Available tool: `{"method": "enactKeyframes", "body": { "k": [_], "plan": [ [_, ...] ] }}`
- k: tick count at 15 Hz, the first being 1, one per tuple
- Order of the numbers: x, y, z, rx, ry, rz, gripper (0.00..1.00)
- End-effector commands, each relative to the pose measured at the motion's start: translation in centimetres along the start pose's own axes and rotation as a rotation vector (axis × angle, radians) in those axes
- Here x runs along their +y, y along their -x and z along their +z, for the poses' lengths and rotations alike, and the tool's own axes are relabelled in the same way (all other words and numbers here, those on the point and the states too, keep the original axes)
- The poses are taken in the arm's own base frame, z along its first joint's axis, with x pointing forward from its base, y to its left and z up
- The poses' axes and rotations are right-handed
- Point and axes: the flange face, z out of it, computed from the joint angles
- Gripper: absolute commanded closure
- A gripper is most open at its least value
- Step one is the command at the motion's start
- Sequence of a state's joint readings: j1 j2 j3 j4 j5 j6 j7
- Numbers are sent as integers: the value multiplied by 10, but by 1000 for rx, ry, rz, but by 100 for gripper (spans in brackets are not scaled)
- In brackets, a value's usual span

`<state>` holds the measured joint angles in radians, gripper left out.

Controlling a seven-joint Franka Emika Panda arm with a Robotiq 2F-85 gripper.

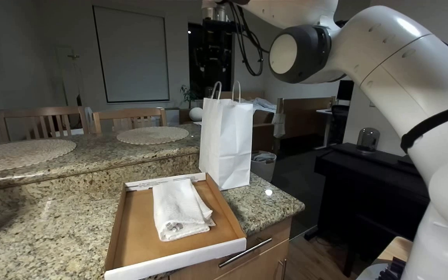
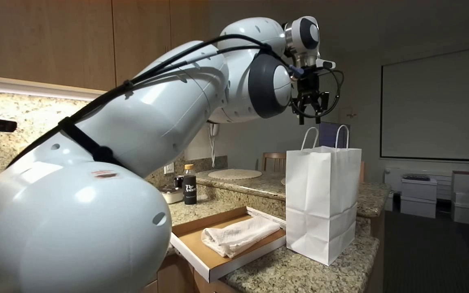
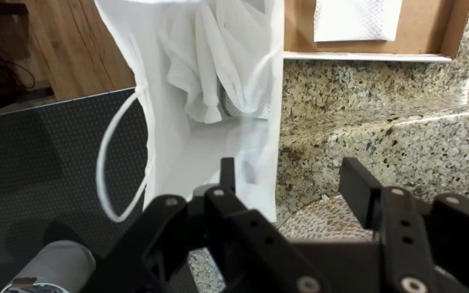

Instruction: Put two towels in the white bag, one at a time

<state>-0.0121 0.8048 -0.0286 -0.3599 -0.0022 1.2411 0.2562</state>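
Gripper [image 2: 309, 119] hovering, spread, over white bag [image 1: 226, 144] by worktop's [image 1: 60, 233] end edge; one towel [image 3: 210, 65] lying inside, another towel [image 1: 181, 212] resting in tray [image 1: 138, 221] at front edge. Risk: low swing snagging handle [image 3: 101, 169], toppling bag.

Granite counter [image 1: 49, 237]: tray [image 1: 138, 225], white bag [image 1: 226, 144], bottle [image 2: 189, 189].

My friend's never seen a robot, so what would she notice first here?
Probably the big white robot arm, stretching across both exterior views. Next, maybe the tall white bag below its open gripper, with white cloth inside. Beside the bag, a folded white towel lies in a shallow cardboard tray.
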Motion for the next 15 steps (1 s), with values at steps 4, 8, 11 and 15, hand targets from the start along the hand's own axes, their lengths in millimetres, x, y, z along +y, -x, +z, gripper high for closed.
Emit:
{"method": "enactKeyframes", "body": {
  "k": [4, 8, 11, 15],
  "plan": [
    [-1, 8, -19, 27, 27, -5, 0],
    [-13, 27, -54, 76, 56, -19, 0],
    [-30, 51, -88, 117, 73, -48, 0],
    [-66, 100, -112, 44, 139, -146, 0]
  ]
}}
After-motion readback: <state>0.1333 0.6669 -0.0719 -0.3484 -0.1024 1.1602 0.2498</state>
